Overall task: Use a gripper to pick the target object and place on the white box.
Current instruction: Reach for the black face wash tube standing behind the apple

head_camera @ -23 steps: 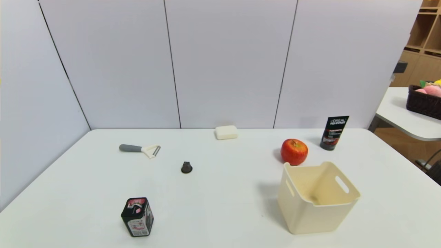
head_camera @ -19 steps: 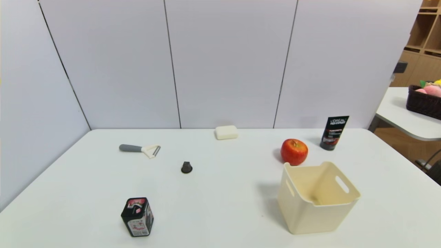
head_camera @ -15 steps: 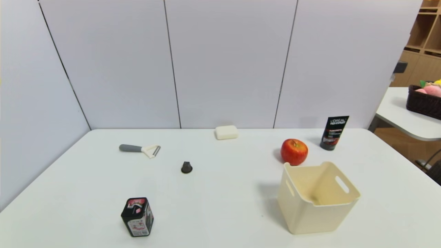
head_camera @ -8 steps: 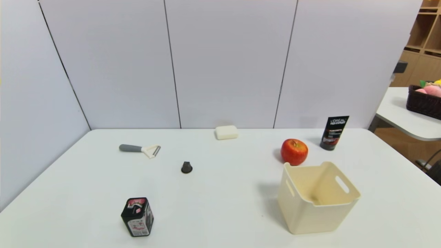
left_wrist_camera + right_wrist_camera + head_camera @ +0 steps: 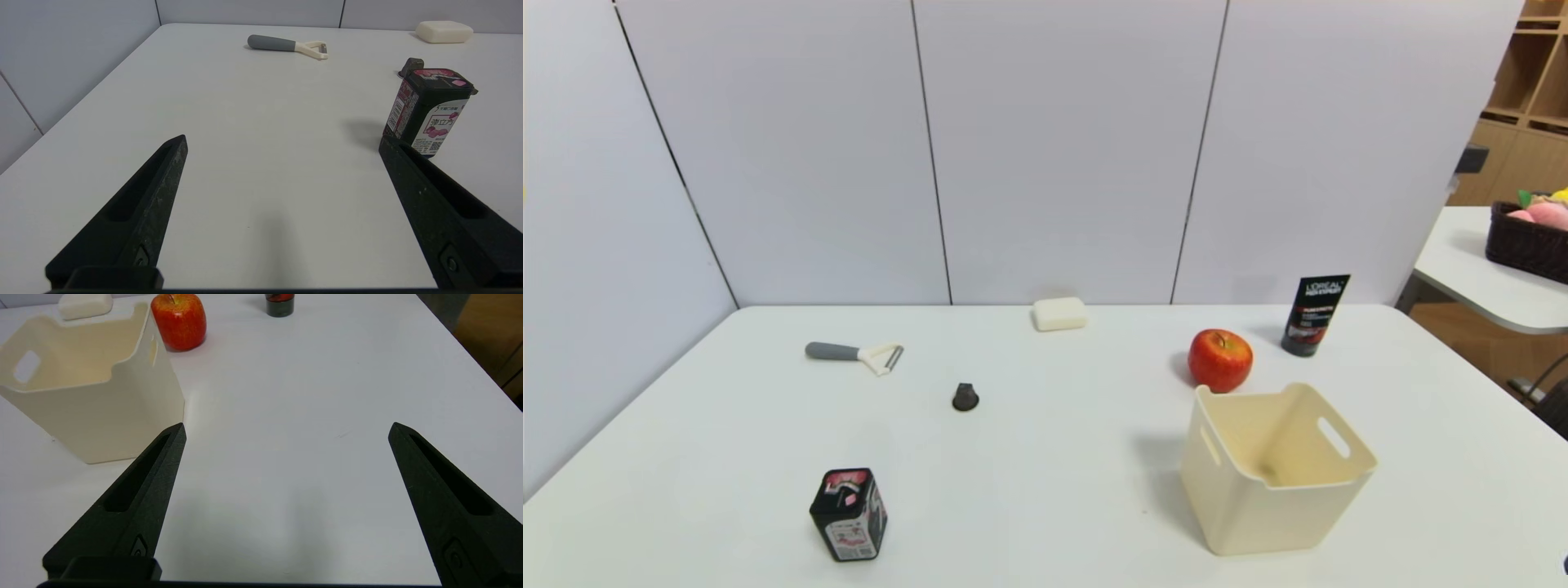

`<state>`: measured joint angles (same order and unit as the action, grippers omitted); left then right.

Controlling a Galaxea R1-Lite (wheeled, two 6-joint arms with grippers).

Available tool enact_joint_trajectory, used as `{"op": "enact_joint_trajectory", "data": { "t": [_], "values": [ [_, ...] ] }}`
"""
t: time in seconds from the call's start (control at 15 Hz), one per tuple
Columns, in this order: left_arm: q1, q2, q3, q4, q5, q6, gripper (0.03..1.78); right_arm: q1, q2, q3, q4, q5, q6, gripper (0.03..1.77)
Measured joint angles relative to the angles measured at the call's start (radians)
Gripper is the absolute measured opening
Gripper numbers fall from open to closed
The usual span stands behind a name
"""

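**Nothing on the table has stirred; the pick is yet to begin**

Across the last moments every object has kept its place, so the task is at its very start. The only hint of change is a dark speck at the near right corner of the head view, too small to identify.

The right gripper hangs over bare table at the near right, its two fingers spread wide with nothing between them. The left gripper is parked at the near left, equally wide and empty, with the black tin just ahead of it.

The black tube stands upright at the far right, close to the back wall. The apple sits just left of it, apart from it. The white box stands nearer, in front of the apple.

To my eye, the open lane runs right of the box, straight to the tube. The table's right edge lies not far beyond it.
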<state>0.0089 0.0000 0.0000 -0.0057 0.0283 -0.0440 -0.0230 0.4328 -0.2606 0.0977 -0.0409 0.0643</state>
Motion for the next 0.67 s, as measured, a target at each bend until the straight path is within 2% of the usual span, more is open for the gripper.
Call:
{"op": "enact_joint_trajectory", "data": {
  "t": [0.67],
  "values": [
    [0.0, 0.0, 0.0, 0.0, 0.0, 0.0, 1.69, -0.067, 0.59, -0.295, -0.019, 0.0, -0.004, 1.71]
  ]
}}
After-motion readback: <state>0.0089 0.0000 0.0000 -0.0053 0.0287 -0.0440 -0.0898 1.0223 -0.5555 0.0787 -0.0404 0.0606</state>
